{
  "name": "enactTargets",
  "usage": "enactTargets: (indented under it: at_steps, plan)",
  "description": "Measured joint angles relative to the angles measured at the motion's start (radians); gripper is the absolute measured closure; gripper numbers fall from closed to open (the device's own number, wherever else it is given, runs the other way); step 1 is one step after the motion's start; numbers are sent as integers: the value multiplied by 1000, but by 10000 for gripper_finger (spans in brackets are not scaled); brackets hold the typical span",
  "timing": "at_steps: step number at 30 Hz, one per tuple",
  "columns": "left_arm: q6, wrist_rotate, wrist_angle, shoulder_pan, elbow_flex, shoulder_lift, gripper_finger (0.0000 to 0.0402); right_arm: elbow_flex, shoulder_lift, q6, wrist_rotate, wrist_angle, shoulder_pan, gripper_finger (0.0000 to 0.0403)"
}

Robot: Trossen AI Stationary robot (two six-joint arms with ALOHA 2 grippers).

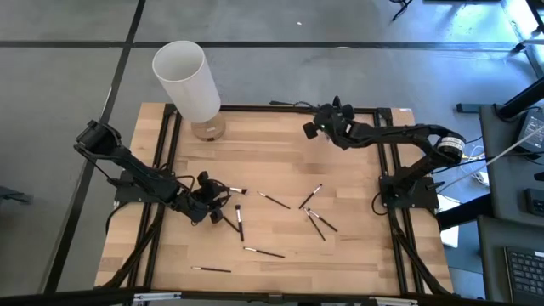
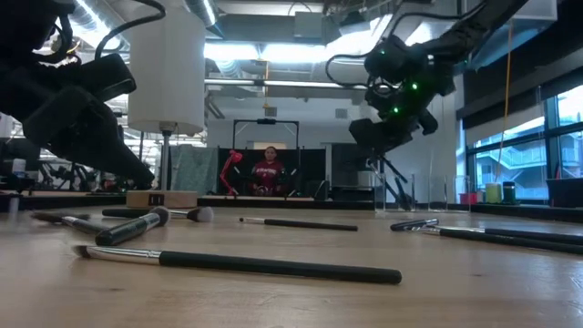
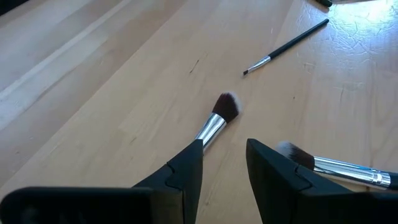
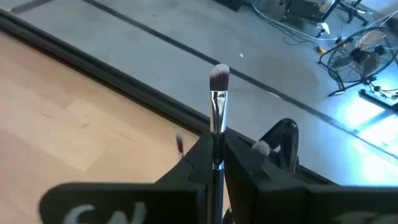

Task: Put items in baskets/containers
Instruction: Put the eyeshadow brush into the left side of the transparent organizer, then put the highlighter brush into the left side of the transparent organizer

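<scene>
The right gripper (image 1: 316,127) hangs raised above the far edge of the table (image 1: 280,153), its jaws clamped on the handle of one makeup brush (image 4: 218,99); in the right wrist view that brush stands out between the fingers (image 4: 244,158) with its tuft pointing away. Just beside it a clear holder (image 4: 281,146) shows with a second tuft inside; its exact footing on the table cannot be told.

The left gripper (image 1: 206,201) sits low over the left half of the table with its jaws apart. In the left wrist view a silver-ferruled brush (image 3: 217,119) lies on the wood, its handle running back under the left finger, not visibly pinched. Another brush (image 3: 336,165) lies just beside the outer finger, and a thin liner brush (image 3: 286,46) rests farther off.

The remaining loose brushes (image 1: 316,217) lie scattered flat across the middle and near part of the table, some crossing. A tall white cylinder (image 1: 187,81) stands at the far left corner on a small base. In the low view, a seated person (image 2: 270,171) is visible in the room beyond.
</scene>
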Motion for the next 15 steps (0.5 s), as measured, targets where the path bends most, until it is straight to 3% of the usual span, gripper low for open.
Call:
enactTargets:
  at_steps: [7,15]
  plan:
    - [0,0,0,0,0,0,284,-87,0,3,-9,161,6,358]
    - [0,-1,0,0,0,0,284,-102,0,29,-17,177,6,262]
